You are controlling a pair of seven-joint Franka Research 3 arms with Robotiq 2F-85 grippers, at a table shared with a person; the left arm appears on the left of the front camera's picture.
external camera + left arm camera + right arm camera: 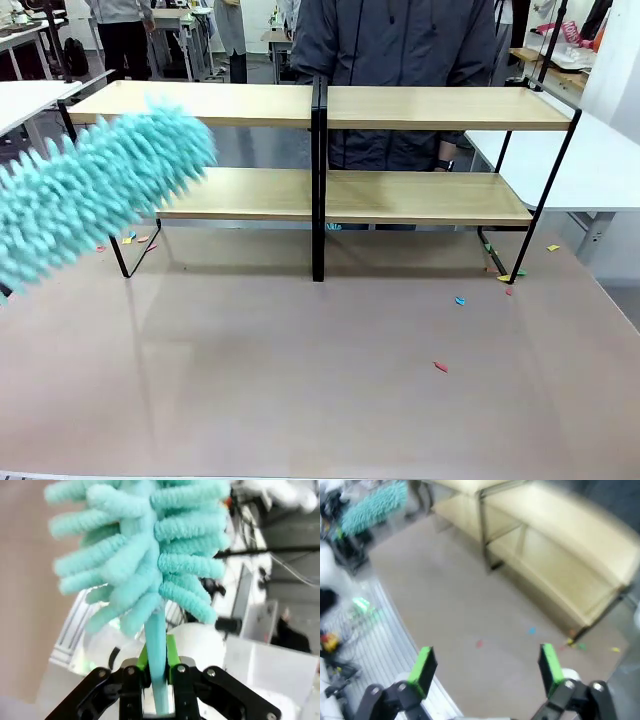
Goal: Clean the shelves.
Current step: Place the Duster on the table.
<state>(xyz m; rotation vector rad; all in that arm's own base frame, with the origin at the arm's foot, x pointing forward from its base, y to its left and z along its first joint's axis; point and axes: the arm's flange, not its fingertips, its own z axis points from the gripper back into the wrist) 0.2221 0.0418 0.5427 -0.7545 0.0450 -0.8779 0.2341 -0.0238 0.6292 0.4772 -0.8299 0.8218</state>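
The shelves stand across the far half of the table, two light wooden boards on a thin black frame with a black central post; the right wrist view sees the shelves from above. A fluffy teal duster hangs at the left, its head just in front of the shelves' left end. My left gripper is shut on the duster's teal handle, the duster head spreading above it. My right gripper is open with nothing between its fingers, high over the table.
Small coloured scraps lie scattered on the brown tabletop, several near the shelves' right legs and some under the left end. A person in a dark jacket stands behind the shelves. White tables flank both sides.
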